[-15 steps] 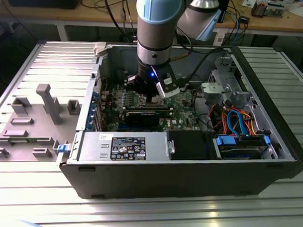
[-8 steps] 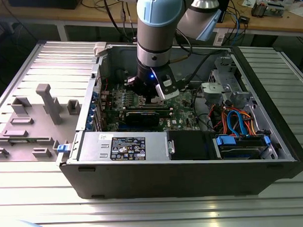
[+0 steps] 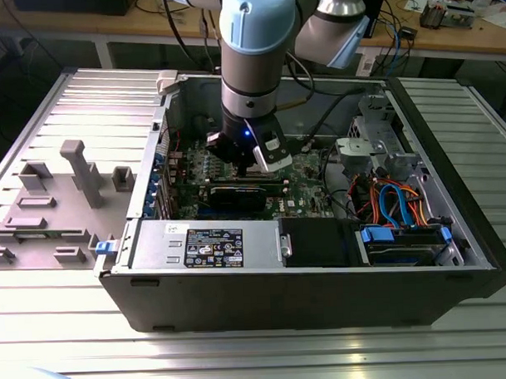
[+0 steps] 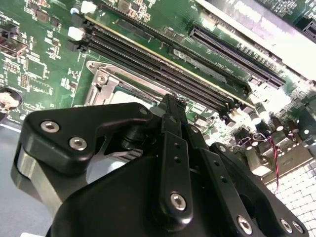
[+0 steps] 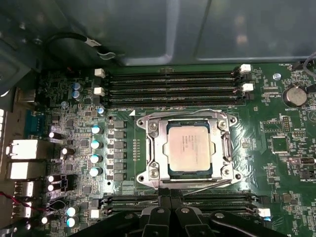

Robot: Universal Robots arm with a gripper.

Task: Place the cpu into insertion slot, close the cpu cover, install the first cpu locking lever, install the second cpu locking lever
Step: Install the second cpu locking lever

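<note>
Looking across exterior view from its left, we saw grey fixture tray (image 3: 46, 209) beside open computer case (image 3: 323, 278), laid flat so motherboard faced up for arm. Gripper (image 3: 256, 160) hung low over board. In first wrist view, cpu (image 5: 191, 146) sat inside insertion slot (image 5: 148, 148), cpu cover (image 5: 224, 143) framed it flat, we judged closed. Gripper (image 5: 170, 197) fingers (image 5: 163, 217) were pressed together, holding nothing, near thin lever (image 5: 207, 185) at socket edge, probably to push it.
</note>
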